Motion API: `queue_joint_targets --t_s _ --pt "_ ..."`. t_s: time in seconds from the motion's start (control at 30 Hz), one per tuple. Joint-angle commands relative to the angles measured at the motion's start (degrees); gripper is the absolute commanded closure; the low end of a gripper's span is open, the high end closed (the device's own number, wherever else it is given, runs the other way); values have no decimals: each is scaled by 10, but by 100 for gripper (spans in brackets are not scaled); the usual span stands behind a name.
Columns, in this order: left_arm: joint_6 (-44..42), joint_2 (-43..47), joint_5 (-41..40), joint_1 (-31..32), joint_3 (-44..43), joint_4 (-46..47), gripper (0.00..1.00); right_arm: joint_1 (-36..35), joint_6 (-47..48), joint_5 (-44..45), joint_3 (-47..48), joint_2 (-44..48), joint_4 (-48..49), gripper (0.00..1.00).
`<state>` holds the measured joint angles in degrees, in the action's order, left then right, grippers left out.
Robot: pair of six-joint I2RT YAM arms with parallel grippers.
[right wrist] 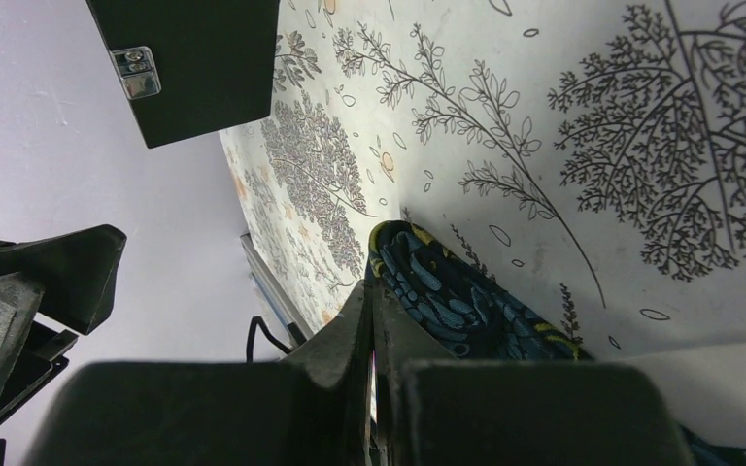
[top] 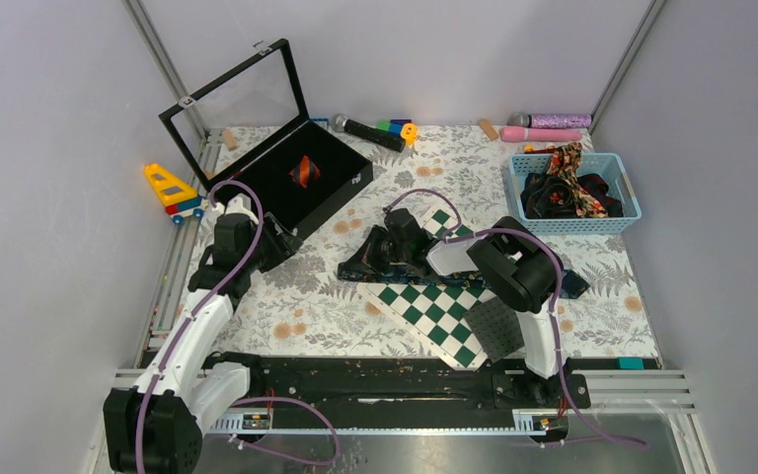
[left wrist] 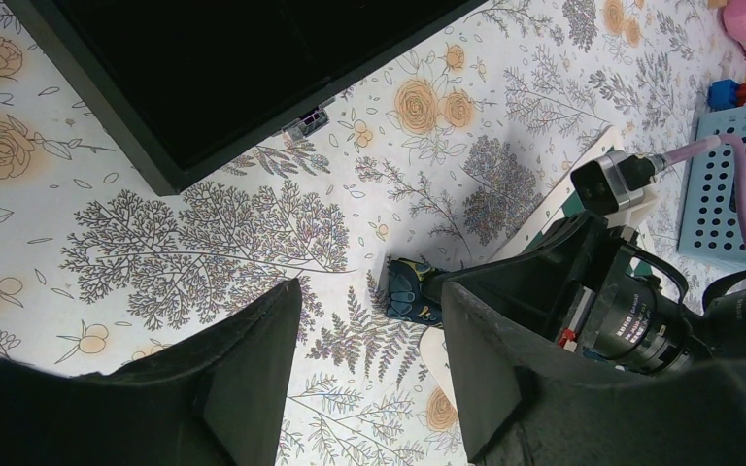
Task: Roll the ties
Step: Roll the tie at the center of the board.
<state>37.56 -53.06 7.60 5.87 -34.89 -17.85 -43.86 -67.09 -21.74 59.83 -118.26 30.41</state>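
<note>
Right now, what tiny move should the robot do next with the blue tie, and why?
Probably the right hand should twist to curl the blue tie tip over itself. That hand looks shut on the tip, the tie lies flat and unrolled, and the open left hand hovers beside it, holding nothing.

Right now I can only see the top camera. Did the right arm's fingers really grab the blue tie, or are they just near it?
Observer: The right wrist view shows the right fingers shut on the blue tie, at its end.
Operator: Is the other arm holding something too?
Observer: No, the left wrist view shows the left fingers spread apart, gripping nothing.
Operator: What's on the tie?
Observer: Close up, blue blobs and small yellow bits on dark cloth.
</note>
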Motion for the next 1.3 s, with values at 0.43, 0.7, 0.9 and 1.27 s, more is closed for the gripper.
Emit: queue_joint_targets --t_s 0.43,0.7,0.9,1.27 --pt "-3 11 -2 -4 -3 24 44 -17 38 65 8 -6 -117 100" --pt "-3 18 0 -4 -12 20 43 -21 71 64 24 78 -121 100" --pt "4 25 -1 -4 -16 17 39 -21 83 40 59 134 -139 99" --pt "16 -5 53 2 0 66 37 -19 143 65 55 160 -231 98"
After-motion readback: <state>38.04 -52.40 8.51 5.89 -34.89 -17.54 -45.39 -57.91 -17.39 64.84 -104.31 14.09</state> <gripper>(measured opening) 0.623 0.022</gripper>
